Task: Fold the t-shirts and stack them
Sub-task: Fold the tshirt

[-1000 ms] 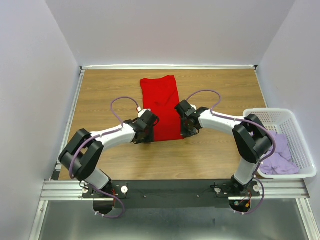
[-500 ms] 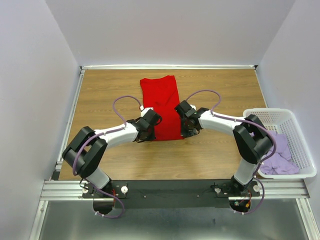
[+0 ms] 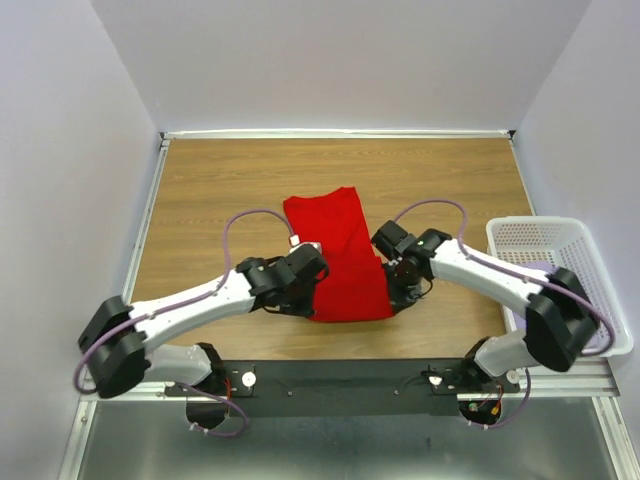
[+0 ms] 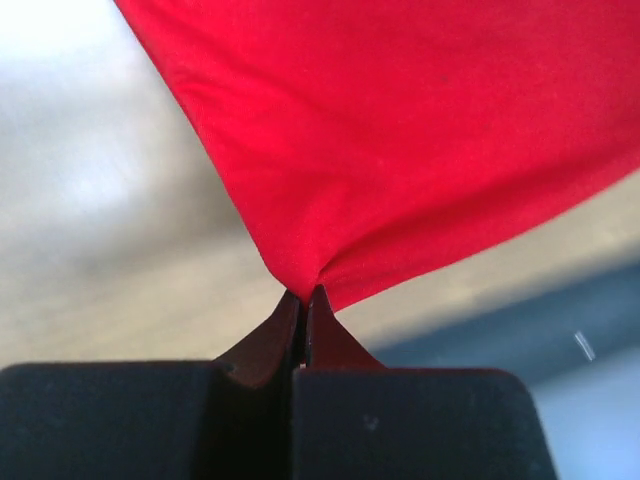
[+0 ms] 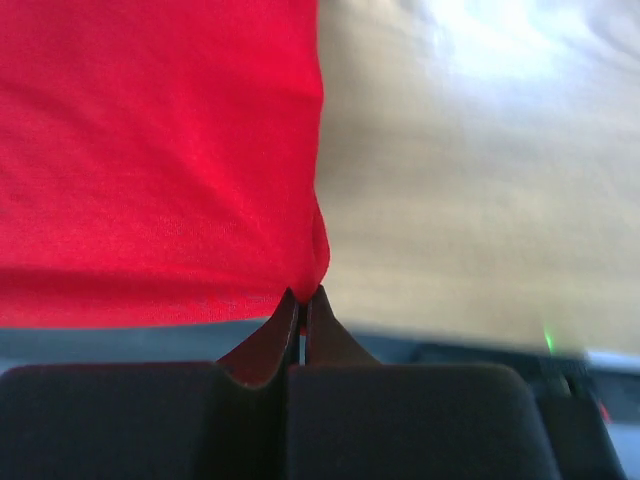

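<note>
The red t-shirt is folded into a long strip on the wooden table, its near end drawn up off the board. My left gripper is shut on the strip's near left corner. In the left wrist view the cloth bunches into the closed fingertips. My right gripper is shut on the near right corner. The right wrist view shows the red cloth pinched at the tips, with bare wood to its right.
A white lattice basket stands at the table's right edge, partly behind my right arm. The black rail with the arm bases runs along the near edge, just below the shirt's near end. Pale walls close in the table.
My left gripper closed on the near left corner. Both arms then pulled the red t-shirt toward the near edge and slightly right, and the strip now lies at a slant.
</note>
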Controlling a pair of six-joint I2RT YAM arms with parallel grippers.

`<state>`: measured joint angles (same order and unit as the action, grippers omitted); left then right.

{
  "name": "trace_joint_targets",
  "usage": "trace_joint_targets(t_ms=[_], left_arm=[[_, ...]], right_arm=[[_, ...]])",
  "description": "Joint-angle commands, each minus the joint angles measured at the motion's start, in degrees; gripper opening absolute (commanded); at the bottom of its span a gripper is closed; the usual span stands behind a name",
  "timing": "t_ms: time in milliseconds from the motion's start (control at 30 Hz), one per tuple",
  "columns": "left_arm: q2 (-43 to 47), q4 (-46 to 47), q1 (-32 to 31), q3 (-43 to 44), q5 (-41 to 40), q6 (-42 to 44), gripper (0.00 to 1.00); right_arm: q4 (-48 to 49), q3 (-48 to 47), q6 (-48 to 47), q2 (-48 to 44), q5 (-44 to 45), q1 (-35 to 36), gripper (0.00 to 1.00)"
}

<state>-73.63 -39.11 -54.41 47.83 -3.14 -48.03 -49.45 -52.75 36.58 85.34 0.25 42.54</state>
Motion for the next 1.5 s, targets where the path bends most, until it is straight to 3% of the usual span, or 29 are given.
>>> trace_joint_targets(t_ms=[0,100,333,867,1467], left_arm=[[7.51,-17.29,-1.13,3.22,4.44,-5.13,0.0],[9.98,-20.03,-1.13,6.56,5.16,-5.75,0.0],[9.82,-20.39,2.8,12.28,4.81,-2.78,0.0],[6.22,-13.1,15.11,15.8,5.42,8.73,0.0],[-11.97,3.77,28.74,20.98,7.0,21.22,0.0]], right_arm=[[-24.7,-10.04,-3.09,-5.97,1.59,-0.36,0.01],[-30.16,-18.49,-3.97,-4.23,5.1,-0.44,0.01],[-30.18,-32.13,-5.81,1.57,5.98,-0.62,0.0],[-29.83,-49.54,-11.52,15.9,12.49,-2.55,0.01],[-18.85,-64.67,-16.54,36.2,9.86,-10.2,0.01]])
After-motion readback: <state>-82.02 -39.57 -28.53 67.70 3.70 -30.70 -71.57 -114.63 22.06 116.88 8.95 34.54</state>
